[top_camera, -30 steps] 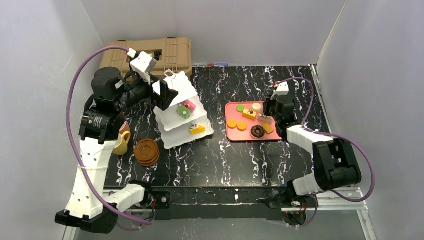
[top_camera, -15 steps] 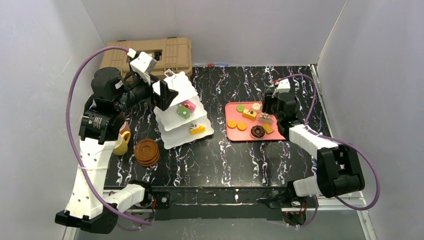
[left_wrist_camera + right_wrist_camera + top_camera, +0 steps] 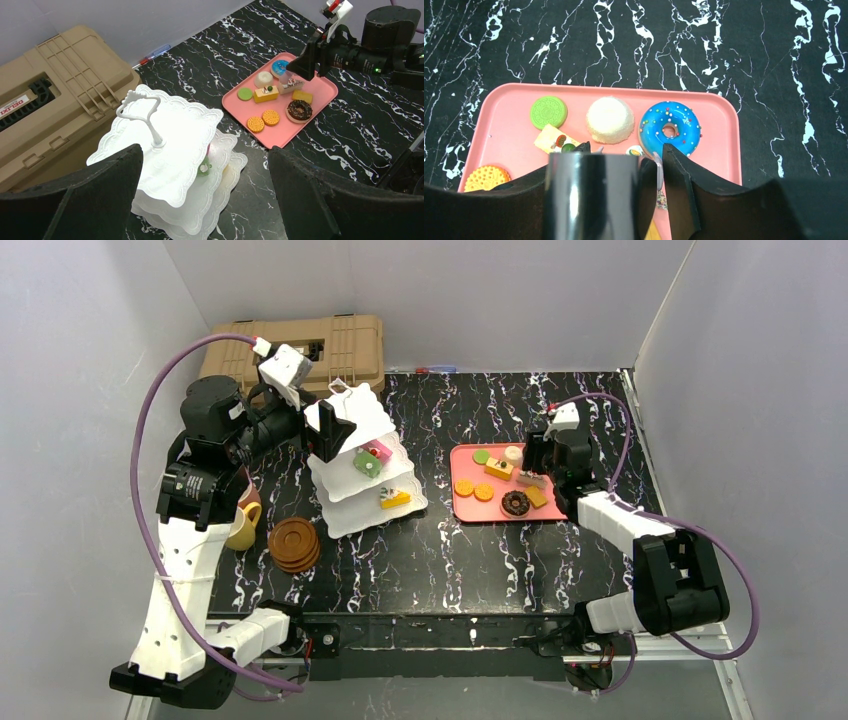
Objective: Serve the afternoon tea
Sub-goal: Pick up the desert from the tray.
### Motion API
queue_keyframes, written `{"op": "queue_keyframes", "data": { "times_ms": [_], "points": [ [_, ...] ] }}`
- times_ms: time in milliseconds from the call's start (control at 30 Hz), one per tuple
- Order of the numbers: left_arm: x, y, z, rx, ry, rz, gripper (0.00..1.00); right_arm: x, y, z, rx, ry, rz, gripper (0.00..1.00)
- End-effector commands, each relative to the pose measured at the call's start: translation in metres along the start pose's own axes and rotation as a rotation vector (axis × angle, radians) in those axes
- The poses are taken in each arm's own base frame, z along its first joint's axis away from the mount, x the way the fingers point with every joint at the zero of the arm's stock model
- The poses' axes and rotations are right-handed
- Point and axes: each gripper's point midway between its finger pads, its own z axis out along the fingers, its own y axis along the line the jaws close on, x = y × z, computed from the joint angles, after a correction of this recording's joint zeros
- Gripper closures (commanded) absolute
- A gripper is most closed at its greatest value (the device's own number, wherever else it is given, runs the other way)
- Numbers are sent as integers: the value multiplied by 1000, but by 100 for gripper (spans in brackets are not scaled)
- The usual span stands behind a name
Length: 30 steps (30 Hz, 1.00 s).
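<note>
Fingers [image 3: 679, 190] of the right gripper [image 3: 530, 468] stand a little apart over the pink tray [image 3: 478, 512]. A sprinkled slice [image 3: 291, 86] lies below them, and the pads do not press it. The left gripper [image 3: 333, 428] is spread wide and empty, hovering at the 10 o'clock side of the three-tier stand [image 3: 165, 145].

Nine toy pastries lie on the tray: that slice, one blue doughnut [image 3: 669, 130], one chocolate doughnut [image 3: 299, 110], one white dome [image 3: 610, 119], one green cookie [image 3: 549, 112], two orange biscuits [image 3: 271, 117], one topped yellow cake [image 3: 265, 94] and one yellow block [image 3: 302, 95]. Three more sit on the stand's lower tiers: a pink pastry [image 3: 377, 450], a green pastry [image 3: 366, 466] and a yellow wedge [image 3: 394, 499].

From above, the tray lies at 3 o'clock from the stand, apart from it. A stack of brown saucers [image 3: 294, 543], too tight to count, is at the stand's 7 o'clock. One yellow cup [image 3: 242, 530] stands at the stack's 9 o'clock. A reddish cup [image 3: 252, 500] at its 12 o'clock is mostly hidden by the left arm. The tan case [image 3: 300, 350] is at the stand's 11 o'clock.

The right arm covers the blue doughnut from above, but both wrist views show it. Cups and saucers appear only from above.
</note>
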Motion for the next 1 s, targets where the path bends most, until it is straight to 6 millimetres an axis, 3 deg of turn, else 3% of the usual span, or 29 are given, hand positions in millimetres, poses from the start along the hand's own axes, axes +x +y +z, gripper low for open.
{"op": "queue_keyframes", "data": {
  "times_ms": [0, 333, 433, 567, 800, 967],
  "points": [
    [-6, -3, -5, 14, -22, 10, 7, -4, -4, 4, 16, -45, -11, 38],
    [-10, -4, -4, 17, -24, 8, 7, 15, -6, 18, 16, -24, -19, 38],
    [-11, -4, -5, 16, -27, 11, 7, 14, -4, 19, 7, -32, -21, 53],
    [-10, -3, -5, 14, -23, 13, 7, 0, -1, 13, -9, -84, -22, 73],
    [-9, -3, -3, 15, -26, 5, 7, -42, 9, -7, -57, -175, -16, 76],
    [-9, -2, -3, 14, -27, 4, 7, -68, 43, -20, -154, -223, 2, 75]
  ]
}}
